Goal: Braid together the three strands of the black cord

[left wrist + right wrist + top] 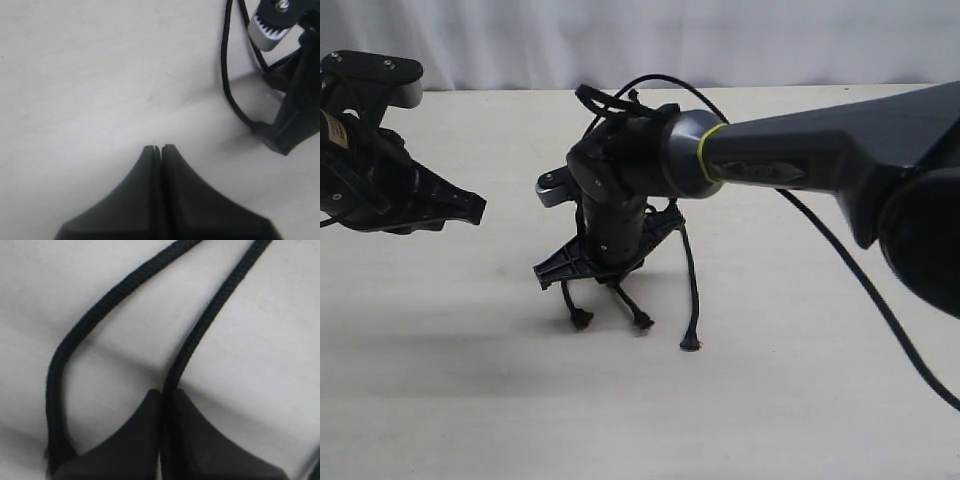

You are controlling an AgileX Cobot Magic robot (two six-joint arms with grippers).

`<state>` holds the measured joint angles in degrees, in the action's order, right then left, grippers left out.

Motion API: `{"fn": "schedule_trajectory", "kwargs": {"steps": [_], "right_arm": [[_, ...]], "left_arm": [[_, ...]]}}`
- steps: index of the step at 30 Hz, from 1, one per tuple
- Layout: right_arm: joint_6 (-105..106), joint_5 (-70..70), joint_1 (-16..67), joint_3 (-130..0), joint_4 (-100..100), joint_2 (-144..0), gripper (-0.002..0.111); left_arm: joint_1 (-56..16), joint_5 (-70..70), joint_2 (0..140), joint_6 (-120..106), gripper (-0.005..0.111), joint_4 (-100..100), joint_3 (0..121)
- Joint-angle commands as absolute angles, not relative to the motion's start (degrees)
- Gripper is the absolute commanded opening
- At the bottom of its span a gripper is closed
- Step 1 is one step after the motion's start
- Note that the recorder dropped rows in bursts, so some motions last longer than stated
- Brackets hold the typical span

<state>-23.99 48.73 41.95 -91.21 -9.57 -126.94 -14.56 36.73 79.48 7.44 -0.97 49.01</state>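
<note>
The black cord lies mid-table, and its far end (620,98) is partly hidden behind my right arm. Three strand tips show near the front: the left strand (581,319), the middle strand (642,320) and the right strand (693,290). My right gripper (608,278) points down over them and is shut on one strand (200,335), which runs in between the fingers (190,440). Another strand (75,335) curves beside it. My left gripper (470,208) hovers off to the left, shut and empty; its own view shows the closed tips (158,148) above bare table.
The right arm's thick glossy cable (850,270) trails across the table at the right. In the left wrist view the right gripper's black body (295,100) and a thin black line (226,75) leading to it stand a little way ahead of the left gripper.
</note>
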Motion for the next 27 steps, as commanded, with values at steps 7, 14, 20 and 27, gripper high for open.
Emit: {"fn": "schedule_trajectory", "kwargs": {"steps": [7,14,20,27], "right_arm": [[-12.47,59.36,31.58,-91.17,-11.08,-120.74,0.004],[-7.73,59.82,21.51,-90.61,-3.42,-121.94,0.004],[0.94,55.80,15.29,-85.92,8.63,-122.05,0.007],[3.90,56.27,14.72,-84.12,10.30,-121.51,0.049]], "left_arm": [[-14.41,36.29,79.00,7.38,0.000,-0.46,49.30],[-16.31,36.91,79.13,8.10,0.000,0.75,48.23],[-21.47,35.82,82.21,17.54,0.000,6.86,48.62],[-26.66,38.50,91.05,17.80,0.000,6.76,56.78]]}}
